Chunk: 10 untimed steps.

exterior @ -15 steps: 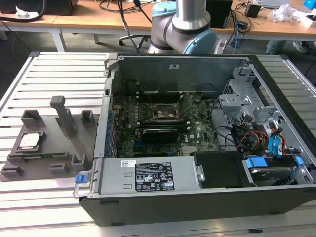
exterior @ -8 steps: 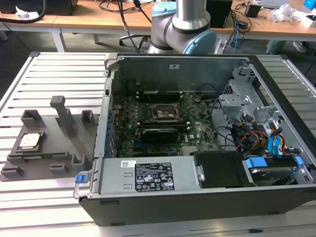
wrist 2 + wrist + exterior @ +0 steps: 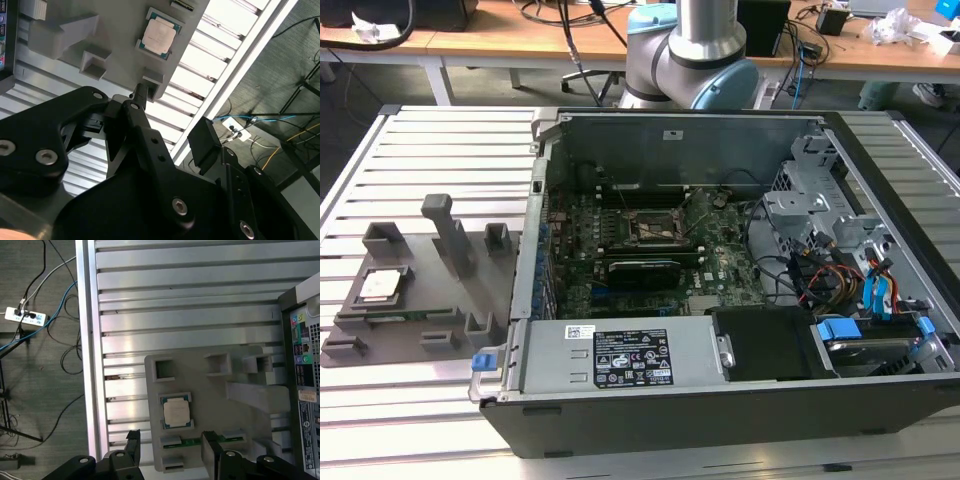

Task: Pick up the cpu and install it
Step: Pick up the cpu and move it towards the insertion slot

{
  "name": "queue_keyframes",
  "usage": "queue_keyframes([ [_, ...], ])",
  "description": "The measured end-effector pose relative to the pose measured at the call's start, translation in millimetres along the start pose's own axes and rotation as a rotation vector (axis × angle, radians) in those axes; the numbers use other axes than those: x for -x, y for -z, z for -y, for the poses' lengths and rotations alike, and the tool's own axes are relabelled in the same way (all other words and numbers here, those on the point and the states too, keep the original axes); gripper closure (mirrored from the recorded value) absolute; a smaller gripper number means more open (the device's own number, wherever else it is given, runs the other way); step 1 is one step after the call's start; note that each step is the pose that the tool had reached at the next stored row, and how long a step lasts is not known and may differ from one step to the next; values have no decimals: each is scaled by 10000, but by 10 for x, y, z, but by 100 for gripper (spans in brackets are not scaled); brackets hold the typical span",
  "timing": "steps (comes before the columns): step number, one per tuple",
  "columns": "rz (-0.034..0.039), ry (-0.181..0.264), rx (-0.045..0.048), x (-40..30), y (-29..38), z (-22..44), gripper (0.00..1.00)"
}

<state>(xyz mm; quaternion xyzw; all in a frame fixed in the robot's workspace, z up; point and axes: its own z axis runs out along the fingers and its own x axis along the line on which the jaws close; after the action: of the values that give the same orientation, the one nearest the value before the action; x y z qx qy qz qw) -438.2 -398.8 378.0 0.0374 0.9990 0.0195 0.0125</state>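
The cpu (image 3: 382,285) is a small silvery square chip. It lies flat in a recess of the grey fixture plate (image 3: 420,300) on the slatted table, at the exterior view's left. Both wrist views look down on the cpu (image 3: 177,412) (image 3: 159,34) from well above. My gripper (image 3: 170,436) (image 3: 171,114) hangs open over the plate beside the chip, with nothing between its black fingers (image 3: 134,441). The motherboard's square socket (image 3: 655,228) stands open inside the computer case (image 3: 720,410).
The grey plate carries several raised blocks and a tall post (image 3: 448,235). A long black expansion card (image 3: 642,270) sits just in front of the socket. Drive cages and cables (image 3: 840,270) fill the case's right side. Beyond the table edge (image 3: 90,365), a power strip (image 3: 25,316) lies on the floor.
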Motion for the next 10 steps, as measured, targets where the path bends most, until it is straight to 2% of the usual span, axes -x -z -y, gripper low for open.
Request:
queue_keyframes([
  [10,0,0,0,0,-27,1,40],
])
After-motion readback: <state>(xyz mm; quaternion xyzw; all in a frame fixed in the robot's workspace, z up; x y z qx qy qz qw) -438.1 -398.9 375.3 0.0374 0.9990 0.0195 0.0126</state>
